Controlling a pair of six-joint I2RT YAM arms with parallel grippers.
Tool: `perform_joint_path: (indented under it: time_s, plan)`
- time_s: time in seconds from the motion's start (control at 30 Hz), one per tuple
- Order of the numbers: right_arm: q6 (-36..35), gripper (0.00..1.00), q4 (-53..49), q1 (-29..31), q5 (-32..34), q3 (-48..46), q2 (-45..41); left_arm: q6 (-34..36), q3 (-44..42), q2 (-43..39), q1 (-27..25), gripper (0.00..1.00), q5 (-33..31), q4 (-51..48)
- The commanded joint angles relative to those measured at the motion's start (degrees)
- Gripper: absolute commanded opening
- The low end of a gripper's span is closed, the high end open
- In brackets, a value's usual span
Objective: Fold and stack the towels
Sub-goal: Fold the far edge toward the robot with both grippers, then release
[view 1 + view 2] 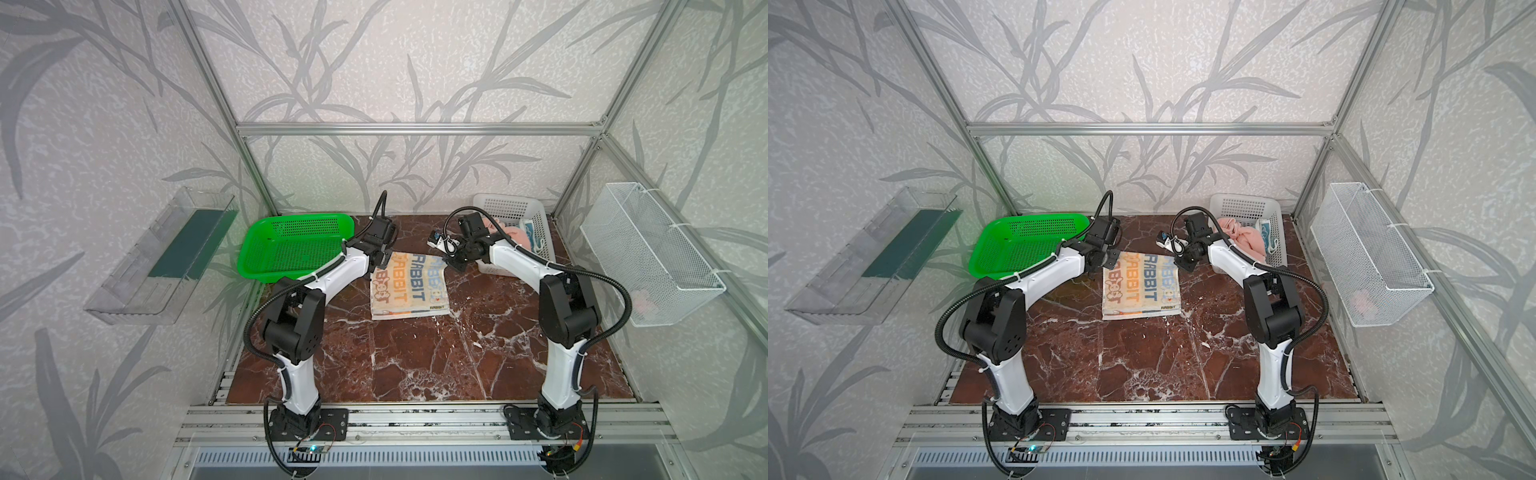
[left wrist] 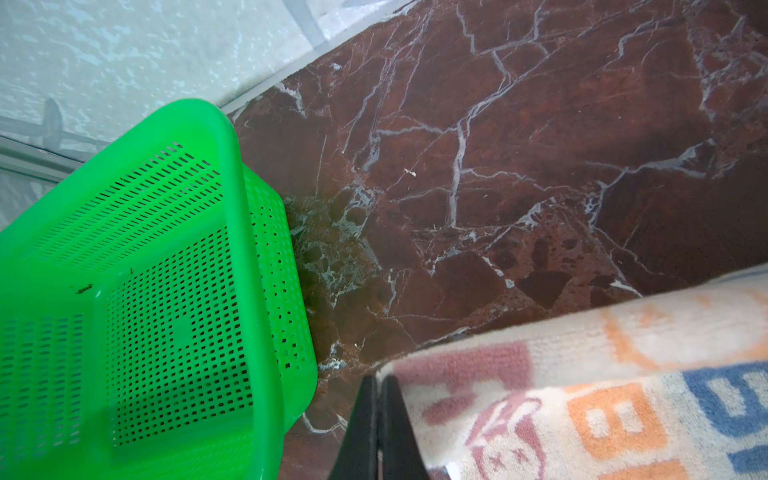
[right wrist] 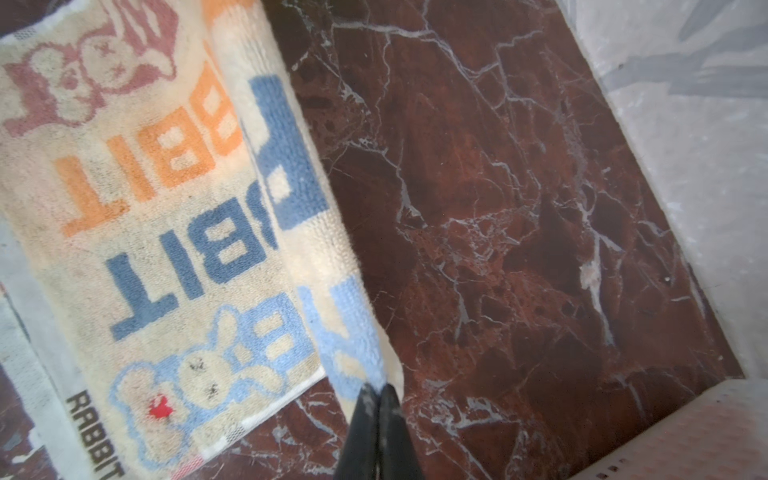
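Observation:
A cream towel [image 1: 409, 291] [image 1: 1140, 291] with orange and blue "RABBIT" letters lies on the marble table, its far edge raised and curled toward the front. My left gripper [image 1: 384, 266] [image 2: 380, 382] is shut on the far left corner of the cream towel [image 2: 582, 395]. My right gripper [image 1: 451, 264] [image 3: 380, 388] is shut on the far right corner of the cream towel [image 3: 145, 228]. A pink towel [image 1: 513, 235] [image 1: 1241, 237] and a teal towel [image 1: 532, 232] [image 1: 1268, 237] lie crumpled in the white basket at the back right.
A green basket [image 1: 291, 245] [image 2: 228, 166] stands at the back left, close to my left gripper. The white basket [image 1: 507, 201] [image 3: 685, 415] sits behind my right arm. A wire basket [image 1: 648, 253] hangs on the right wall, a clear tray [image 1: 166, 257] on the left.

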Motion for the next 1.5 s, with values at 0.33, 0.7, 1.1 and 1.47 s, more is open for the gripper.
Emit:
perform_joint_path:
  time_s: [0.33,0.7,1.1,1.47]
  plan:
    - [2.51,0.0,-7.1,-0.54,-5.47,-2.64,-5.28,-4.84,-5.15,-7.1,-0.4,0.0,3.03,-6.56]
    - [4.32,0.0,-9.77,-0.54,-8.09,-6.47,-8.53,-9.44,-7.92,-10.18,-1.32,0.0,4.51,-9.63]
    - [5.16,0.0,-12.96,0.45,-8.16,-9.99,-10.96,-11.98,-10.51,-12.43,-3.99,0.0,5.66,-12.06]
    - [6.43,0.0,-13.92,3.3,-6.28,-13.91,-12.85,-14.18,-13.93,-12.87,-5.82,0.0,5.36,-12.75]
